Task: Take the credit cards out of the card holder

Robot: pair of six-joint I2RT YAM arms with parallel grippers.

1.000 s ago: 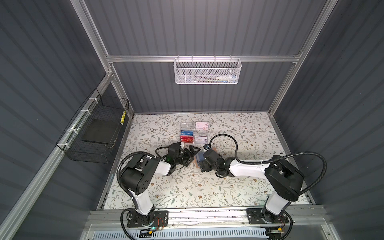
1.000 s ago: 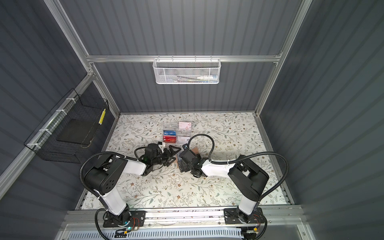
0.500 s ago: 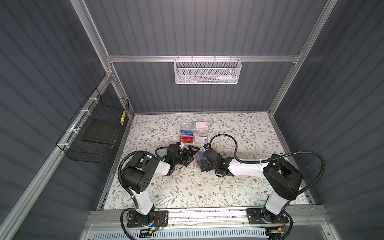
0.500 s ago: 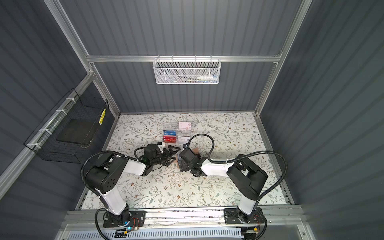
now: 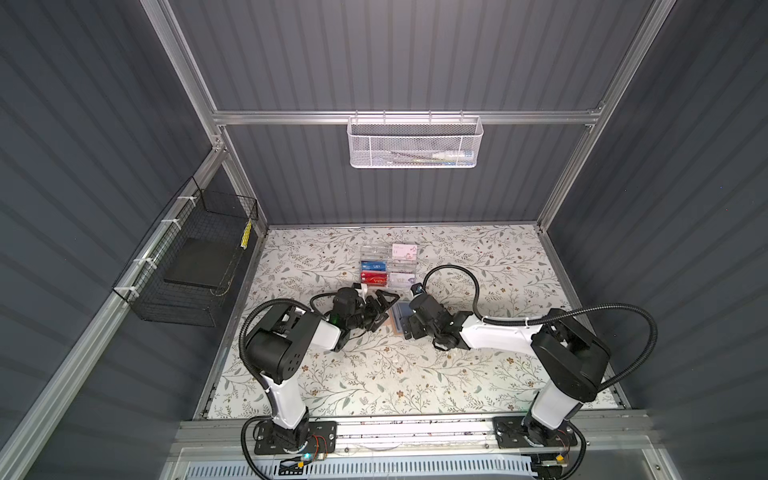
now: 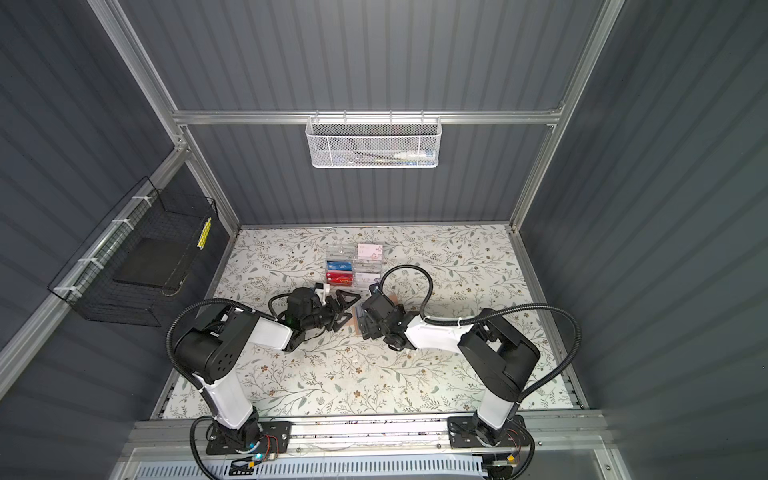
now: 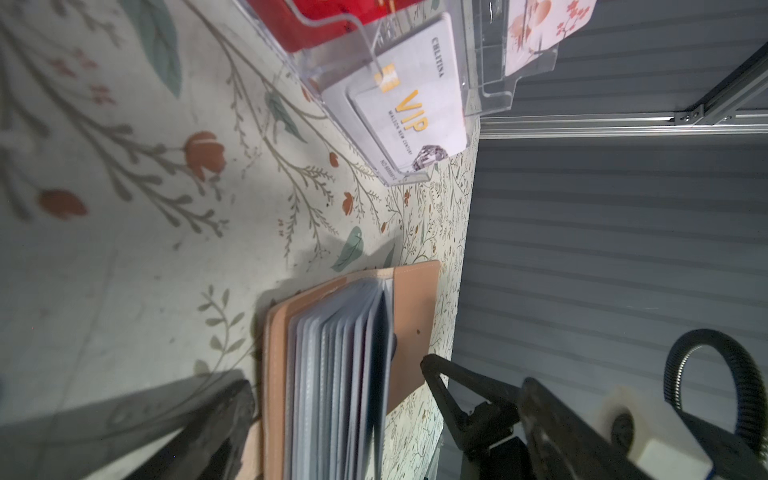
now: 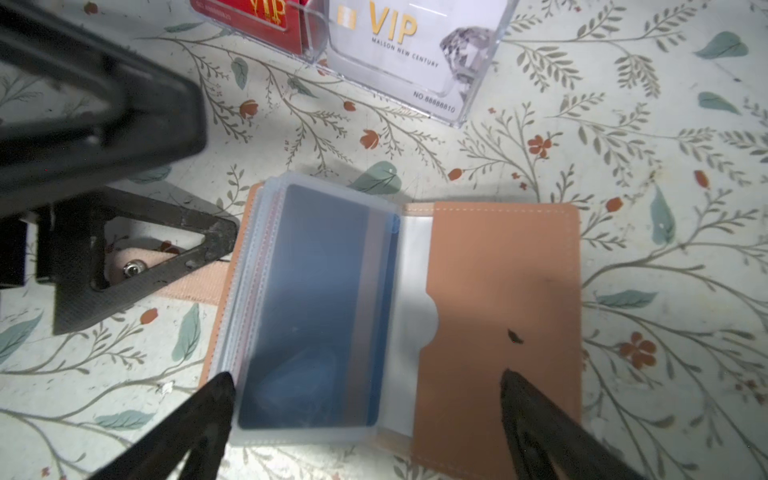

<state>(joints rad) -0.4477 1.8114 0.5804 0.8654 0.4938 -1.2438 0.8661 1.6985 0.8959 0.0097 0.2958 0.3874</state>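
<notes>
i saw vip cards in the clear box; the tan card holder lay open, blue card sleeved; left hand, right hand spread.

We see a table with a leaf and flower cloth, a tan card holder lying open and flat near the middle, a clear box near it toward the back wall, not touching it
</notes>
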